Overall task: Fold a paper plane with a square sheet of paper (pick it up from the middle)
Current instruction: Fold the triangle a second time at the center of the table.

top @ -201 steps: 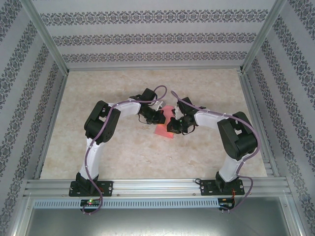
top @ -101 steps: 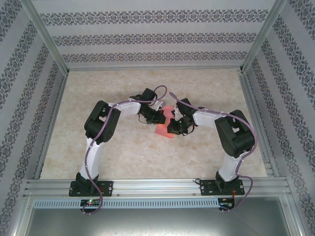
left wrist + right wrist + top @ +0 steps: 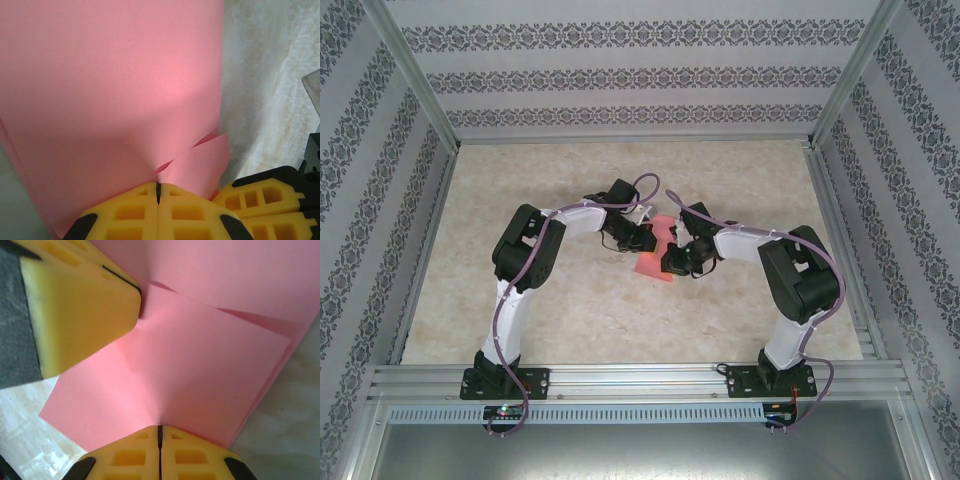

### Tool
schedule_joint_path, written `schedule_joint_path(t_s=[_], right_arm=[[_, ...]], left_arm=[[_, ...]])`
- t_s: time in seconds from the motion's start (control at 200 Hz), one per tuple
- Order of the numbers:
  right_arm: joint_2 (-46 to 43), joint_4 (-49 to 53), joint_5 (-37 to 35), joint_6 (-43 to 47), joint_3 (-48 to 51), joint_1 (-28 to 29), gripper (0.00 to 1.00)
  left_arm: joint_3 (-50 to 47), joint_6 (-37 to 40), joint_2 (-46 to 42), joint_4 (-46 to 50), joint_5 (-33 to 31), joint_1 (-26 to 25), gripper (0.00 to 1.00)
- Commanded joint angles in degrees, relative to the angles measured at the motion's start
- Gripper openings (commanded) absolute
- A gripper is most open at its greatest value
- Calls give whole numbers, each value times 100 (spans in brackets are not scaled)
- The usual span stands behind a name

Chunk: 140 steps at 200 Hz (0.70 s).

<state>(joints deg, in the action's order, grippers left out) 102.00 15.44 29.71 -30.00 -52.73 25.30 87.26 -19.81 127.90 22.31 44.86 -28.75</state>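
Note:
The square sheet of paper (image 3: 649, 265) is pink-red and partly folded, held just above the middle of the table between both arms. My left gripper (image 3: 646, 241) is shut on one edge of it, and its yellow fingers meet on the paper (image 3: 110, 90) in the left wrist view, where my left gripper (image 3: 158, 186) sits at the bottom. My right gripper (image 3: 668, 262) is shut on the opposite edge, pinching a folded flap (image 3: 190, 375); my right gripper (image 3: 160, 429) shows closed fingers. The left gripper's fingers (image 3: 75, 305) appear at the upper left of the right wrist view. The two grippers sit close together.
The marble-patterned tabletop (image 3: 570, 320) is bordered by aluminium frame rails (image 3: 640, 380) at the near edge and patterned walls (image 3: 640, 90) on three sides. The right gripper's yellow fingers (image 3: 270, 200) crowd the lower right of the left wrist view.
The right arm has shifted slightly, its gripper edging downward. The left arm and the paper stay about where they were.

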Motion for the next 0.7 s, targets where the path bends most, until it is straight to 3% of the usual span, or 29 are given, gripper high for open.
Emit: schedule_joint_path(t_s=[0.0,0.694], right_arm=[[-183,156,44,-106,290,63,7],[-660,-363,147,-615,1113,194,7]], left_arm=[[-185,202,592,433,-803,10,5],[-126,252,667,502,-804,10,5]])
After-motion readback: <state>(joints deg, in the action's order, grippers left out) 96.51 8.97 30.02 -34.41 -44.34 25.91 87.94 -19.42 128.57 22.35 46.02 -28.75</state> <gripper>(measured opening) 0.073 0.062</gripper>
